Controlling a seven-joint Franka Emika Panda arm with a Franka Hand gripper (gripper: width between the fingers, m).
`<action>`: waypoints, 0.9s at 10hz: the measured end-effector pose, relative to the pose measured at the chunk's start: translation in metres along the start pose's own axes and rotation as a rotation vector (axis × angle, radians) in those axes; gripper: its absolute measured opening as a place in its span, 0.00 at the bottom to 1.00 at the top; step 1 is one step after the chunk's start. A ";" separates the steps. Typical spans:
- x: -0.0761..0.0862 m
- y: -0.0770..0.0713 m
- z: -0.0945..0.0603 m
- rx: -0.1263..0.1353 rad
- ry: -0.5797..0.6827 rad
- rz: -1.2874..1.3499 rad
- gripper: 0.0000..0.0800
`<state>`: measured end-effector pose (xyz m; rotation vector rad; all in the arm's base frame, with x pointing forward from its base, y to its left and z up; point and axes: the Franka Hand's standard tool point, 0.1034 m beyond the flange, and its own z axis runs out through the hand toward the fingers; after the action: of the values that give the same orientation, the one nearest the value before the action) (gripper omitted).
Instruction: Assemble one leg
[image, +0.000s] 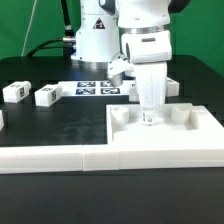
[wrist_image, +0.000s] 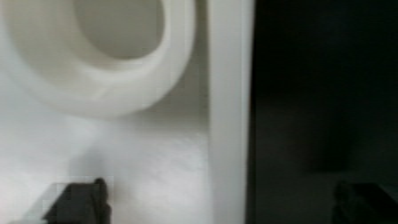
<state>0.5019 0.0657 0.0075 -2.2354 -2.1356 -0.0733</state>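
One leg (image: 14, 92) and a second leg (image: 46, 95) lie loose on the bench (image: 60, 125) at the exterior view's left. The pincer (image: 150, 117) hangs low over the panel (image: 190, 135), its fingers (wrist_image: 75, 200) wide apart and gripping nothing. I judge that no leg is fitted yet.

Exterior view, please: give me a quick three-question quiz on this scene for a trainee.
1. True or false: the gripper is down over the white panel.
2. The leg near the marker board lies: A on the black table; B on the panel; C in the gripper.
3. Fill in: in the wrist view the fingertips stand wide ___.
Key: 1 true; 2 A; 3 apart.
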 end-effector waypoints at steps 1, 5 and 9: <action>0.000 0.000 0.000 0.000 0.000 0.000 0.81; 0.002 -0.004 -0.006 -0.014 0.001 0.030 0.81; 0.011 -0.031 -0.034 -0.039 -0.009 0.121 0.81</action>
<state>0.4715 0.0754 0.0418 -2.3850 -2.0155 -0.1011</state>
